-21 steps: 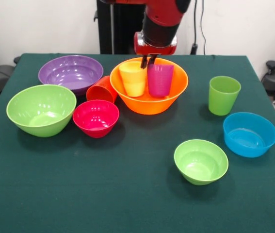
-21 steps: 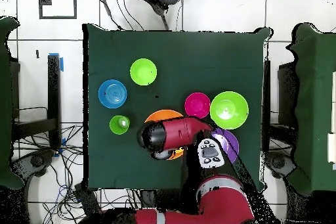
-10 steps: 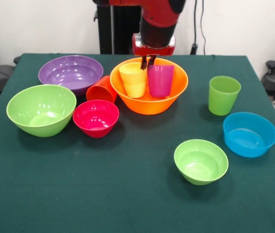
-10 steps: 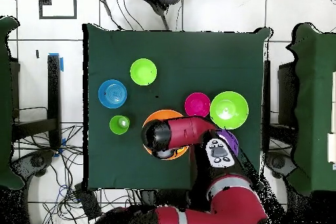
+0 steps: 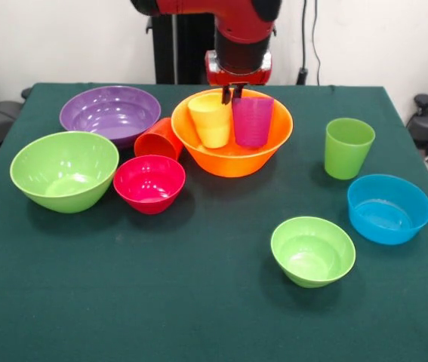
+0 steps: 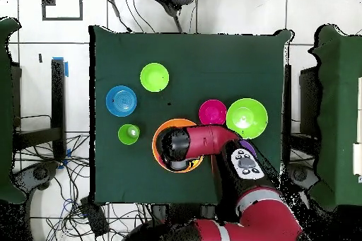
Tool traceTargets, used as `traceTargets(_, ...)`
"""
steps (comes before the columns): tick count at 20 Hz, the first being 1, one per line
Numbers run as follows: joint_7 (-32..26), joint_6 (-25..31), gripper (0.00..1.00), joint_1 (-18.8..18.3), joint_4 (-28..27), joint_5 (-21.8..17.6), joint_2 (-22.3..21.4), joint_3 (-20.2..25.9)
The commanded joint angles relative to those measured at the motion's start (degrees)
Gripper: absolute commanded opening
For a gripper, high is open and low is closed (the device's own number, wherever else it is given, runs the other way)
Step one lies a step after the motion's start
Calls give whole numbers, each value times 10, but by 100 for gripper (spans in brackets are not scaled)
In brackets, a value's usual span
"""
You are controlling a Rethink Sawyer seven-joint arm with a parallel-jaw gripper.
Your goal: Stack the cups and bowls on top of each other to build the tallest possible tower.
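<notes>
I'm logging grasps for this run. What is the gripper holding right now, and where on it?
It cannot be told for sure: the gripper sits low between the yellow cup and the magenta cup in the orange bowl, at their rims.

A glossy red robot arm (image 5: 236, 15) with black joint sections ends in a black cylindrical wrist and a red flange carrying a small dark gripper (image 5: 231, 92).
</notes>
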Motion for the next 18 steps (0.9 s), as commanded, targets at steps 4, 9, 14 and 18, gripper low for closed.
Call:
traceTargets(4, -60, 84, 0, -15, -16, 21, 48, 83)
traceTargets(9, -67, 78, 0, -36, -10, 15, 45, 91)
traceTargets(14, -71, 104, 0, -47, -24, 12, 45, 98)
traceTargets(18, -66, 111, 0, -48, -30, -2, 53, 90)
